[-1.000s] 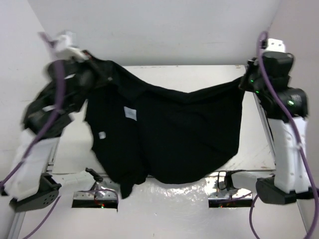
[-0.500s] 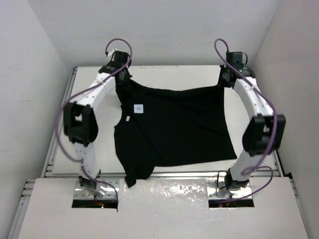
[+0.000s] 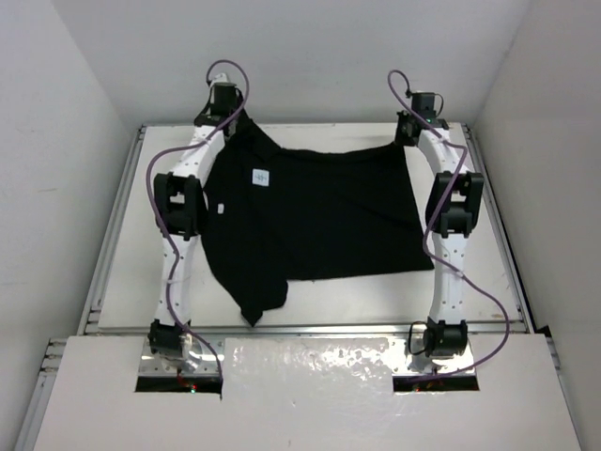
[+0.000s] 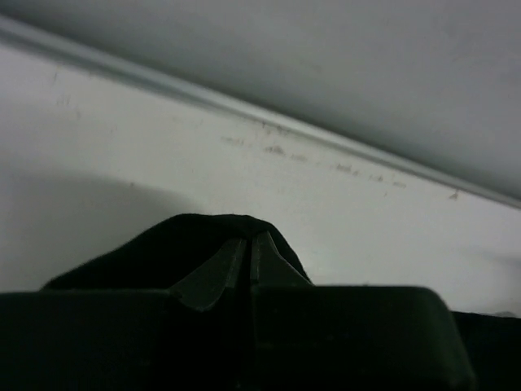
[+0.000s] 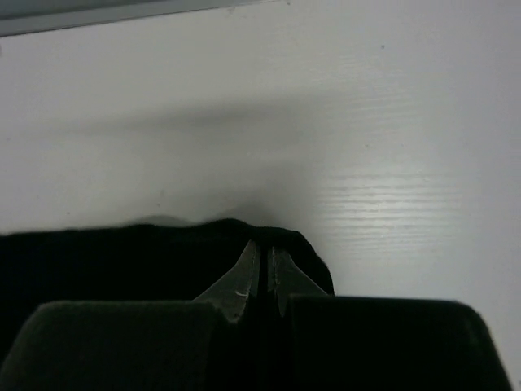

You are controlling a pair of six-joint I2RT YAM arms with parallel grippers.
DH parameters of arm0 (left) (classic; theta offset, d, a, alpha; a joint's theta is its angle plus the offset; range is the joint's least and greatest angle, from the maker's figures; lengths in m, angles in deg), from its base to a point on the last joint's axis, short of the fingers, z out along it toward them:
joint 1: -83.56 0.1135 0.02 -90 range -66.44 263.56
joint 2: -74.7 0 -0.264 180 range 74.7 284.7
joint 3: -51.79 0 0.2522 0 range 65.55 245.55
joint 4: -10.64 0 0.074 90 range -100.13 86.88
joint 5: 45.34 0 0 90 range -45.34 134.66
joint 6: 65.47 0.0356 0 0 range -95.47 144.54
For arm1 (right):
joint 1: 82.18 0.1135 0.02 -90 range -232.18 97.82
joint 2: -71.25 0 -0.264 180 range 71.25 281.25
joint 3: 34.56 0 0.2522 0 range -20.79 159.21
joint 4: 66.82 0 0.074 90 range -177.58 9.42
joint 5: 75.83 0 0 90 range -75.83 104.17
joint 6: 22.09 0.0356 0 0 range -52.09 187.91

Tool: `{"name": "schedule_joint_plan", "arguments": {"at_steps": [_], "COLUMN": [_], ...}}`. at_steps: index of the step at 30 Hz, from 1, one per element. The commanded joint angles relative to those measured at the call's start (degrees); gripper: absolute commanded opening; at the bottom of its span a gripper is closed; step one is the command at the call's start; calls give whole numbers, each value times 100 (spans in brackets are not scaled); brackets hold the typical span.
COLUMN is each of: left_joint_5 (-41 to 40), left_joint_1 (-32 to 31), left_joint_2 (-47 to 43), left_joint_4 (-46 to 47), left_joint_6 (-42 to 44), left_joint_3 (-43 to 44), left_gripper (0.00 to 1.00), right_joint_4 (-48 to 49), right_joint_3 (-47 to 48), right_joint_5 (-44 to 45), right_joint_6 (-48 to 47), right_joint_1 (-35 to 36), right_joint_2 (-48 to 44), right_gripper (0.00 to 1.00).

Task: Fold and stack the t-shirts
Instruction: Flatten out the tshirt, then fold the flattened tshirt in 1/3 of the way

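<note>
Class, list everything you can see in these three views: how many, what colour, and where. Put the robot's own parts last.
t-shirt: one, black, spread on the table, far corners pinched by the fingers.
labels: two, white, on the t-shirt's left part.
table: one, white, under the t-shirt.
cables: purple, one along each arm.
left arm: one, white and black, along the table's left side.
right arm: one, white and black, along the right side.
left fingers: one pair, dark, shut on the t-shirt's far left corner.
right fingers: one pair, dark, shut on its far right corner.
</note>
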Motion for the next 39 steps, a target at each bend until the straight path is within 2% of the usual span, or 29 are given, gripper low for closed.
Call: {"name": "schedule_joint_plan", "arguments": {"at_steps": [1, 6, 11, 15, 22, 32, 36, 39], "left_joint_5": [417, 1170, 1542, 1016, 268, 135, 364, 592], "left_joint_1": [287, 358, 358, 358, 393, 525, 604, 648], "left_joint_2": [116, -25, 257, -226, -402, -1184, -1351, -1343], "left_joint_4": [661, 1556, 1550, 1479, 425, 442, 600, 521], "left_joint_6": [112, 200, 165, 121, -449, -924, -943, -977], "left_joint_3": [829, 311, 505, -250, -339, -1613, -1763, -1544], "left_gripper": [0, 2, 2, 2, 3, 3, 3, 4], "right_joint_4": [630, 815, 1106, 1018, 1088, 930, 956, 852], "right_joint_3": [140, 254, -2, 245, -517, -1161, -1345, -1328], "right_joint_5": [-459, -864, -1153, -1444, -1778, -1602, -1620, -1620], "right_joint_6": [210, 193, 245, 333, 386, 245, 315, 333], "right_joint_1": [-386, -439, -439, -439, -439, -465, -457, -474], "right_joint_2": [-247, -80, -151, -37, -466, -1012, -1205, -1284], "right_gripper": [0, 0, 0, 0, 0, 0, 0, 0]}}
